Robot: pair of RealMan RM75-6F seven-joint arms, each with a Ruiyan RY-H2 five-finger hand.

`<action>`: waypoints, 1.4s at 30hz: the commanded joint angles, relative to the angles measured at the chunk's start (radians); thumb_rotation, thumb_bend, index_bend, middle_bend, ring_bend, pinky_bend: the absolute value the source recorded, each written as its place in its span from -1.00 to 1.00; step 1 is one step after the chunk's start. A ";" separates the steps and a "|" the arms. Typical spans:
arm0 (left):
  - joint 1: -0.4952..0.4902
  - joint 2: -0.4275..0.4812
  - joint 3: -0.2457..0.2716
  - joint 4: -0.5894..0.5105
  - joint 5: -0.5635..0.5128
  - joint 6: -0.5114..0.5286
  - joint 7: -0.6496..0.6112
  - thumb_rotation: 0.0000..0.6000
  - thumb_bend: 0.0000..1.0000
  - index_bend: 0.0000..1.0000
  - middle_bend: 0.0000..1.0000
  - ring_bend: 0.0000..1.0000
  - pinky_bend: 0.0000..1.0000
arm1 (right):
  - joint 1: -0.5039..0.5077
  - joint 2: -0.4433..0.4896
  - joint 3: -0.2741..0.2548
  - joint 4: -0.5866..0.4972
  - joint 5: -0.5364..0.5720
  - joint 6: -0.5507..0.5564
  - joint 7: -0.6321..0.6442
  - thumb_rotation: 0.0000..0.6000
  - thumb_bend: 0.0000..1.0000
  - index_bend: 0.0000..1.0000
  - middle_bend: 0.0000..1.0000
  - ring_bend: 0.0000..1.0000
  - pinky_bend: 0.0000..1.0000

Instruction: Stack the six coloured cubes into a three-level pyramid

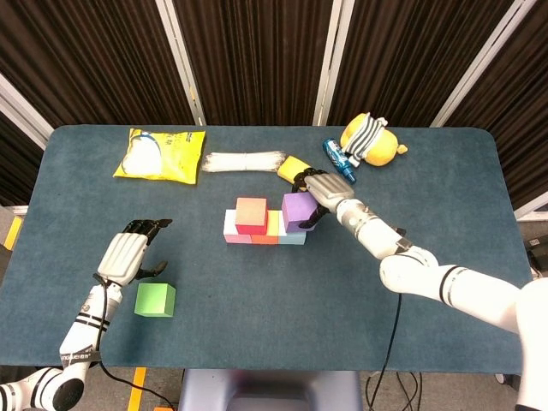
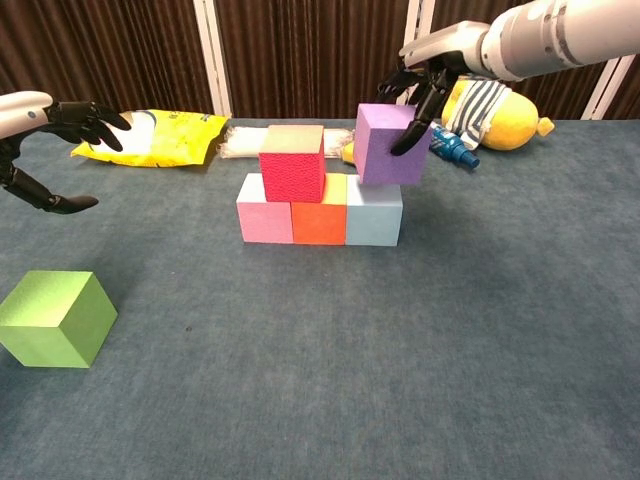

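The worktop (image 1: 257, 291) was covered with a dark blue-green cloth. Near its middle stood a row of three cubes touching each other: the pink cube (image 2: 264, 221), the orange cube (image 2: 319, 223) and the light blue cube (image 2: 373, 223). The red cube (image 2: 292, 163) sat on top, over the pink and orange ones. The right robot hand (image 2: 418, 72) gripped the purple cube (image 2: 388, 143) from above and from its far side, and the cube hung tilted just over the light blue cube; whether they touched, I cannot tell. The green cube (image 1: 155, 299) lay alone on the worktop near the front left. The left robot hand (image 1: 128, 255) hovered just beside it, towards the back, with fingers apart and holding nothing. At the back lay a yellow bag (image 1: 160, 154), a yellow sponge (image 1: 295, 171) and a plush toy (image 1: 371, 141).
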 commanded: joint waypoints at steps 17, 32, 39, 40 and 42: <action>0.024 0.004 0.007 0.022 0.053 -0.014 -0.090 1.00 -0.39 -0.67 -0.56 -0.65 -0.68 | 0.127 -0.075 -0.101 -0.015 0.235 0.132 -0.109 1.00 -0.55 -0.11 -0.54 -0.79 -0.62; 0.032 0.004 0.007 0.036 0.070 -0.028 -0.130 1.00 -0.39 -0.67 -0.56 -0.65 -0.68 | 0.180 -0.115 -0.124 -0.017 0.375 0.189 -0.210 1.00 -0.55 -0.12 -0.54 -0.78 -0.63; 0.033 0.006 0.006 0.039 0.074 -0.037 -0.143 1.00 -0.40 -0.68 -0.56 -0.65 -0.68 | 0.191 -0.106 -0.138 -0.020 0.414 0.191 -0.247 1.00 -0.55 -0.15 -0.54 -0.79 -0.64; 0.033 0.006 0.005 0.039 0.075 -0.037 -0.145 1.00 -0.40 -0.68 -0.56 -0.65 -0.68 | 0.193 -0.104 -0.141 -0.022 0.419 0.191 -0.254 1.00 -0.55 -0.17 -0.54 -0.79 -0.64; 0.032 0.006 0.004 0.039 0.075 -0.037 -0.145 1.00 -0.39 -0.68 -0.56 -0.65 -0.68 | 0.193 -0.103 -0.143 -0.024 0.421 0.191 -0.258 1.00 -0.55 -0.26 -0.55 -0.81 -0.66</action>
